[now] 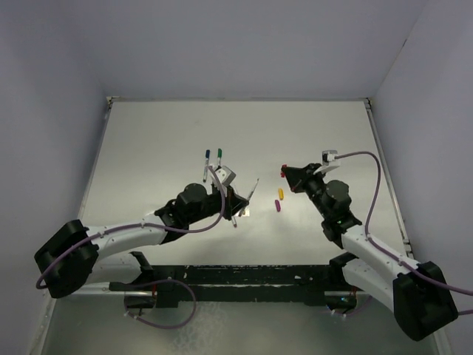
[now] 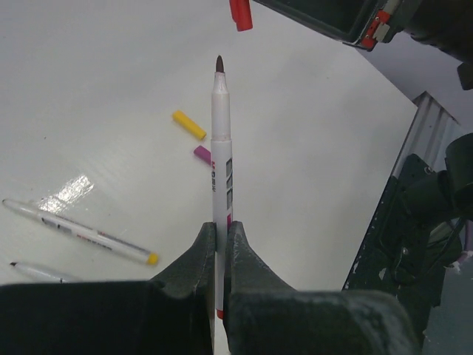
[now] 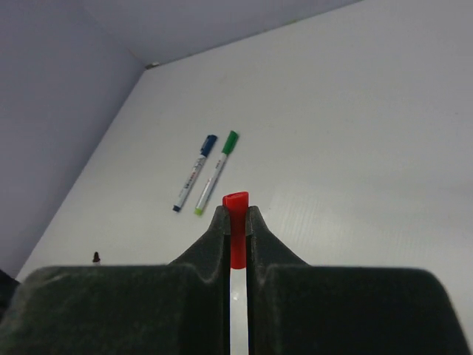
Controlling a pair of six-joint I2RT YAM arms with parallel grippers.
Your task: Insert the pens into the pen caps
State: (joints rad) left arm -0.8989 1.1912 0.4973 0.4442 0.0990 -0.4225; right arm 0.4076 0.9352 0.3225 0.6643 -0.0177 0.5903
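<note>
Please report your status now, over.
Left gripper shut on pen. Right gripper shut on red cap. Pen and cap apart, not yet joined; nothing between.

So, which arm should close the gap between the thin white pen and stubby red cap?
Left, probably: the left gripper holds the pen, tip aimed near the red cap in the right gripper.

a red cap (image 3: pixel 236 214) in black fingers (image 3: pixel 211 244); a white pen (image 2: pixel 220 148) with grey print and a dark tip. yellow cap (image 2: pixel 189 125) and magenta cap (image 2: pixel 202 154) on the white table (image 2: pixel 89 74). blue-capped pen (image 3: pixel 195 171), green-capped pen (image 3: pixel 216 171), both white-bodied; purple cables (image 1: pixel 355 154).
</note>
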